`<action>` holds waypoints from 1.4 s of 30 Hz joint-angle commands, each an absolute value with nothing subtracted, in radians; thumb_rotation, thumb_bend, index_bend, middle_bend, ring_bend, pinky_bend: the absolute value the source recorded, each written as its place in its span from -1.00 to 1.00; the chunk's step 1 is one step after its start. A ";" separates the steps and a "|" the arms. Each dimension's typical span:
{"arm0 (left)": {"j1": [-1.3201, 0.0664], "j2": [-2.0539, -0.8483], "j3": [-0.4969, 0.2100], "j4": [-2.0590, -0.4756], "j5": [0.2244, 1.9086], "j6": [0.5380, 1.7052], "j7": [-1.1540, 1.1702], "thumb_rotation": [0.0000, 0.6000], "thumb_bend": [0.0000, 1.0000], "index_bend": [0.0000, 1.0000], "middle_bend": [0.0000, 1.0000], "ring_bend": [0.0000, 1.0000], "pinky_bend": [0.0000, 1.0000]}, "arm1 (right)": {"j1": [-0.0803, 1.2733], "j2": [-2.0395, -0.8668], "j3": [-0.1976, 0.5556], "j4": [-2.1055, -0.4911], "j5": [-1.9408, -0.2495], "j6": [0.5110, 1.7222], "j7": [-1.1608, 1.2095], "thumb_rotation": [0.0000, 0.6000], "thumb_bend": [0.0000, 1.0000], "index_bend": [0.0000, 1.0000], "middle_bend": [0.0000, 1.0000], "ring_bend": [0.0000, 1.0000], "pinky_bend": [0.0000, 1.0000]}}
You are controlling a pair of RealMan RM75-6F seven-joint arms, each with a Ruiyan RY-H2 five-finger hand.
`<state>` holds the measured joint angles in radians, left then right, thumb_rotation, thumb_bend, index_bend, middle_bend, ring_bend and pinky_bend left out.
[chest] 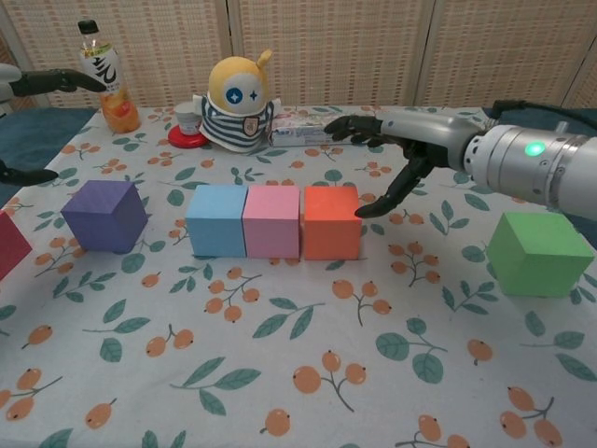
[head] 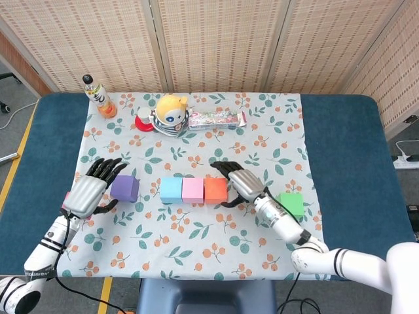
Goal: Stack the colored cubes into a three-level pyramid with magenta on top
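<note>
Here the orange cube (chest: pixel 331 222) serves as the landmark: it stands on the floral tablecloth (head: pixel 196 222) as the right end of a row, a narrow gap away from the pink cube (chest: pixel 271 221), which touches the light blue cube (chest: pixel 216 220). The right hand (head: pixel 239 182) hovers just beside the orange cube on its right, fingers spread apart and holding nothing; in the chest view its fingertips (chest: pixel 366 212) hang close to the cube's upper right corner without clearly touching it. Further right of the orange cube, beyond that hand, the green cube (chest: pixel 540 254) sits alone on the cloth. Well to the left of the orange cube, past the blue one, stands the purple cube (chest: pixel 104 216). The left hand (head: pixel 88 192) is just beside the purple cube on its far-left side, fingers apart and empty, with the dark fingertips (head: pixel 105 167) reaching over near the cube's top edge. At the left border of the chest view, a magenta cube (chest: pixel 11 245) shows only partly, farthest from the orange cube; in the head view it is almost hidden under the left hand. Behind the orange cube, at the far edge of the cloth, stand a yellow-headed toy figure (chest: pixel 236 101), a bottle of orange drink (chest: pixel 104 77), a small red-based cup (chest: pixel 189 125) and a long flat packet (chest: pixel 322 129).
</note>
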<state>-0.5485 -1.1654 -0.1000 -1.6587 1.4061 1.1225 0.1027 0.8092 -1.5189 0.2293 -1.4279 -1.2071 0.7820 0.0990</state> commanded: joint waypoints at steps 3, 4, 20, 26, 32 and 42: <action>-0.543 -1.162 -0.100 -1.658 1.402 1.125 0.097 1.00 -0.36 -0.98 -0.98 -1.00 -0.99 | 0.793 -1.469 0.241 -1.418 -1.148 0.790 0.062 1.00 -0.83 -1.00 -0.94 -1.00 -1.00; -0.542 -1.162 -0.100 -1.657 1.401 1.125 0.095 1.00 -0.36 -0.98 -0.97 -1.00 -0.99 | 0.795 -1.472 0.241 -1.404 -1.137 0.783 0.060 1.00 -0.83 -1.00 -0.94 -1.00 -1.00; -0.545 -1.176 -0.103 -1.624 1.388 1.102 0.066 1.00 -0.36 -0.98 -0.98 -1.00 -0.98 | 0.881 -1.693 0.253 -1.065 -1.083 0.652 0.123 1.00 -0.90 -1.00 -1.00 -1.00 -1.00; -0.545 -1.179 -0.104 -1.613 1.388 1.100 0.056 1.00 -0.36 -0.98 -0.98 -1.00 -0.99 | 0.897 -1.743 0.263 -1.007 -1.108 0.643 0.166 1.00 -0.90 -1.00 -1.00 -1.00 -1.00; -0.543 -1.179 -0.102 -1.608 1.392 1.099 0.047 1.00 -0.36 -0.98 -0.98 -1.00 -0.99 | 0.906 -1.763 0.269 -0.982 -1.124 0.632 0.192 1.00 -0.90 -1.00 -1.00 -1.00 -1.00; -0.542 -1.182 -0.100 -1.600 1.398 1.100 0.038 1.00 -0.36 -0.98 -0.98 -1.00 -0.99 | 0.912 -1.771 0.275 -0.983 -1.127 0.624 0.195 1.00 -0.90 -1.00 -1.00 -1.00 -1.00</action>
